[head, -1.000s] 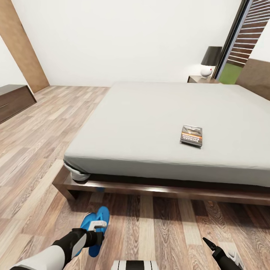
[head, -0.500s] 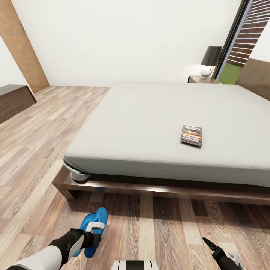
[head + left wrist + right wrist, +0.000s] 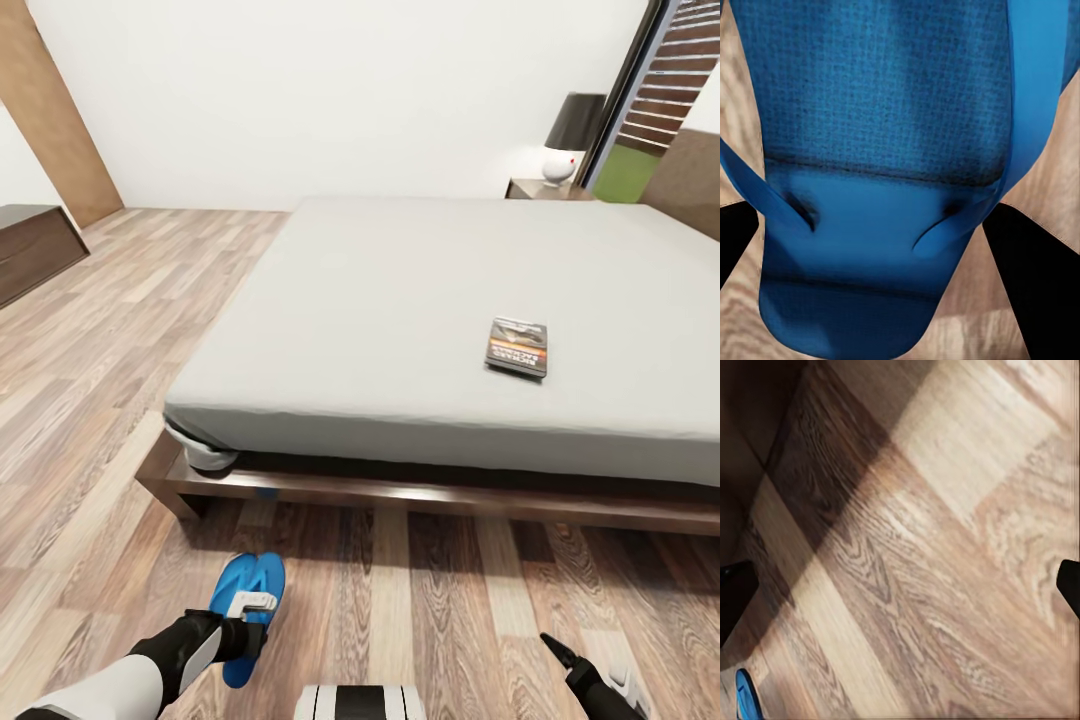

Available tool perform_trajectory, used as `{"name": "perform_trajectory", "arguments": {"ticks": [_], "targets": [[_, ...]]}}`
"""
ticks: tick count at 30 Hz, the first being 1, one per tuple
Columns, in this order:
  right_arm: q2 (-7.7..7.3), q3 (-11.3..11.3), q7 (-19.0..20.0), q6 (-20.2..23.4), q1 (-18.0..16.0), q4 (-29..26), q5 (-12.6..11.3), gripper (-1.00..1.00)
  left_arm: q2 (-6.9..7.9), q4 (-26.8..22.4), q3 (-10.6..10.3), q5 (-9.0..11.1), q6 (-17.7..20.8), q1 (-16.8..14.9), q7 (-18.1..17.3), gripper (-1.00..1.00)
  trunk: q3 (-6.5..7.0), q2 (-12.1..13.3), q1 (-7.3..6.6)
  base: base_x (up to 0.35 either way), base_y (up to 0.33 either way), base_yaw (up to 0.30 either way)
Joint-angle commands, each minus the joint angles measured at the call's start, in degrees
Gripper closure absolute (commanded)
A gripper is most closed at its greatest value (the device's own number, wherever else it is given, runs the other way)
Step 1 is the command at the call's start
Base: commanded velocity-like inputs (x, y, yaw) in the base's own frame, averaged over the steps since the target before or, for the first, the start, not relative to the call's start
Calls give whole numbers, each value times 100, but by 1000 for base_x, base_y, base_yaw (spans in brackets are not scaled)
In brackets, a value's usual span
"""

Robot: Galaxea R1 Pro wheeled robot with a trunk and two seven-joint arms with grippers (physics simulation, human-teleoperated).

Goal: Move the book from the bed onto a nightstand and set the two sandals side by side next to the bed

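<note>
Camera tipped down slightly since a second ago; left gripper (image 3: 243,607) with its one blue sandal (image 3: 249,611) now a touch lower and further left. Jaws clamped on one sandal, black fingers (image 3: 1031,289) flanking the blue sole (image 3: 881,195) over the plank floor (image 3: 420,600), near the bed (image 3: 400,330) frame. Book (image 3: 517,346) flat on the mattress, toward the near edge. Right gripper (image 3: 560,652) low above bare floor, jaws apart. Nightstand (image 3: 540,188) with lamp (image 3: 565,140) beyond the far corner.

A home bedroom: large bed (image 3: 400,330), lamp (image 3: 570,140) on what looks like a nightstand (image 3: 535,188).
</note>
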Motion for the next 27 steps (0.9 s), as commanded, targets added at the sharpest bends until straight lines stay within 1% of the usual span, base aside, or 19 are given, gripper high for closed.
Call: {"name": "perform_trajectory", "arguments": {"ticks": [1, 12, 16, 18, 27], "targets": [[1, 29, 37, 57, -8, 19, -62, -100, 4, -11, -36, 60, 34, -1, -3, 100, -27, -3, 1, 0, 0, 0], [1, 29, 37, 56, -8, 19, -62, -100, -22, -12, -44, 63, 7, -1, 5, 100, -270, -18, 30, 0, 0, 0], [-1, 29, 37, 55, -8, 19, -64, -100, -40, -8, -48, 63, -242, -1, 12, 100, -359, -23, 40, 0, 0, 0], [-3, 29, 37, 54, -8, 19, -64, -100, -46, -7, -48, 63, -303, -1, 14, 100, -403, -26, 45, 0, 0, 0], [-1, 29, 37, 56, -8, 19, -64, -100, -50, -3, -21, 76, -539, -1, 22, 100, -403, -26, 45, 0, 0, 0]]}}
